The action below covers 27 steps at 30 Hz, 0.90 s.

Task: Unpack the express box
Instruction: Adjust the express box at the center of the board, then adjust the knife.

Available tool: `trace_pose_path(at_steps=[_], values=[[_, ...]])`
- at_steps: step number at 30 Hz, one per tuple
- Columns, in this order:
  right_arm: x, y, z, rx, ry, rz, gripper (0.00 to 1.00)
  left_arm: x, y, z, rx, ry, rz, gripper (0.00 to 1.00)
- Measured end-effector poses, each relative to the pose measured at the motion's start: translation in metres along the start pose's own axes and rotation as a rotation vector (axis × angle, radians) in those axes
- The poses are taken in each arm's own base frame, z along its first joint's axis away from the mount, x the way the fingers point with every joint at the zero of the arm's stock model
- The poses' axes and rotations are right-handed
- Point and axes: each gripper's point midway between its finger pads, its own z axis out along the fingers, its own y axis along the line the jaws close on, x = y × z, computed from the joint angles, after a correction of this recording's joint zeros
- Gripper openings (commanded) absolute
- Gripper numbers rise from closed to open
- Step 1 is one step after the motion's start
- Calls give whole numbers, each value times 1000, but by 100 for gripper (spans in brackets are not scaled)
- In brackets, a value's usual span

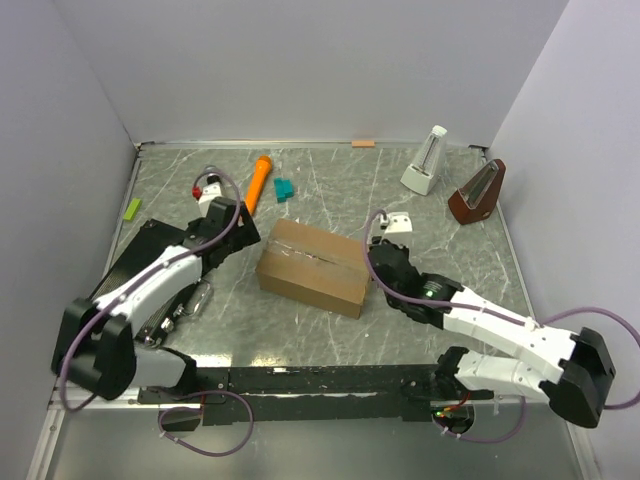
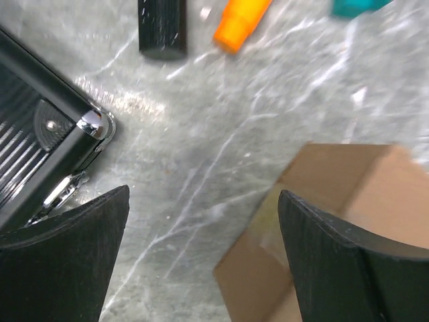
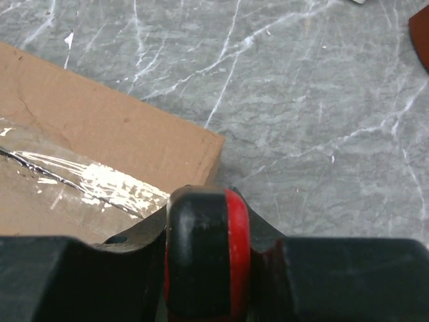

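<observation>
The express box [image 1: 312, 267] is a brown carton lying closed in the middle of the table, with clear tape [image 3: 100, 181] along its top seam. My left gripper [image 1: 240, 235] hangs open just left of the box. Between its wide-apart fingers [image 2: 348, 261] in the left wrist view I see bare table and the box's corner [image 2: 322, 194], and nothing is held. My right gripper [image 1: 380, 262] is at the box's right end, shut on a black-and-red tool [image 3: 208, 255] that hangs over the taped edge.
A flat black ribbed case [image 1: 150, 250] lies left of the box, under the left arm. An orange microphone [image 1: 260, 180], a teal block [image 1: 284, 189] and a green block [image 1: 132, 208] lie behind. A white metronome [image 1: 427, 160] and a brown one [image 1: 478, 192] stand back right.
</observation>
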Motion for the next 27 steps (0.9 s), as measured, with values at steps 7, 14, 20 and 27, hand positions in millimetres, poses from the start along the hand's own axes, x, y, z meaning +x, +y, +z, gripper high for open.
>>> trace_pose_path(at_steps=[7,14,20,27], values=[[-38,0,-39,-237,-118,126,0,-43,-53,-95,506,-203,-99,97],[-80,25,-70,-573,-132,222,0,-21,-127,-176,1162,-163,-67,97],[-67,69,-102,-891,-54,259,0,44,-167,-205,1414,76,71,97],[-69,93,-117,-1065,-31,337,0,67,-196,-237,1569,136,178,97]])
